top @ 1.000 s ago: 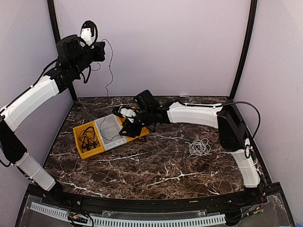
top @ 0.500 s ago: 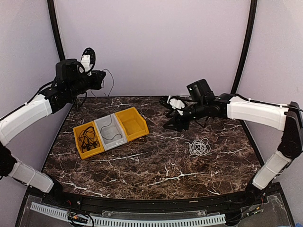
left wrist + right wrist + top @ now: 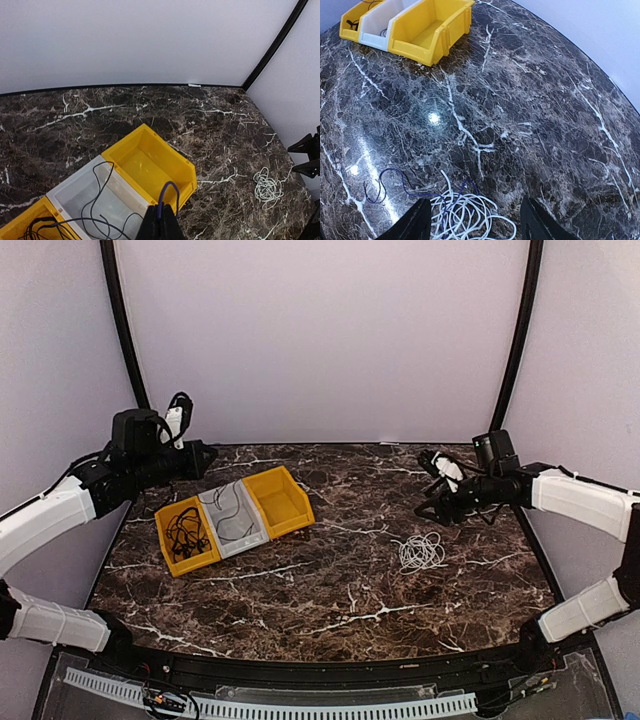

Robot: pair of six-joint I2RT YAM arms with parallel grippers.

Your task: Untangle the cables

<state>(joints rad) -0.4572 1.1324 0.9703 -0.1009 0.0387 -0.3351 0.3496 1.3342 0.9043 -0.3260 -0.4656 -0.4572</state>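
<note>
**Top view:** The left gripper [image 3: 203,457] hovers just beyond the row of 3 bins, its jaws pinched together on a thin dark cable [image 3: 232,512]. The rest of that cable lies in the white bin [image 3: 225,545]. The black cables [image 3: 185,533] sit in the yellow bin [image 3: 190,565] beside it. The right gripper [image 3: 427,483] hangs jaws apart and empty, near the white cable bundle [image 3: 420,552], which lies on the table [image 3: 320,590].

**Left wrist:** A short loop of the thin dark cable [image 3: 168,192] sticks out of the shut fingers and the cable trails down into the white bin [image 3: 75,195]. The far yellow bin [image 3: 145,165] holds nothing. This looks like the sorting step, with 1 cable nearly delivered. The next move would be to let go so the tail falls inside the bin.

**Right wrist:** The wide-spread fingers [image 3: 417,222] straddle the white cable bundle [image 3: 475,215] from above without touching it. A dark blue cord [image 3: 382,182] appears threaded through the bundle. The right arm probably has to descend, nip 1 strand only, and draw the 2 apart.
</note>
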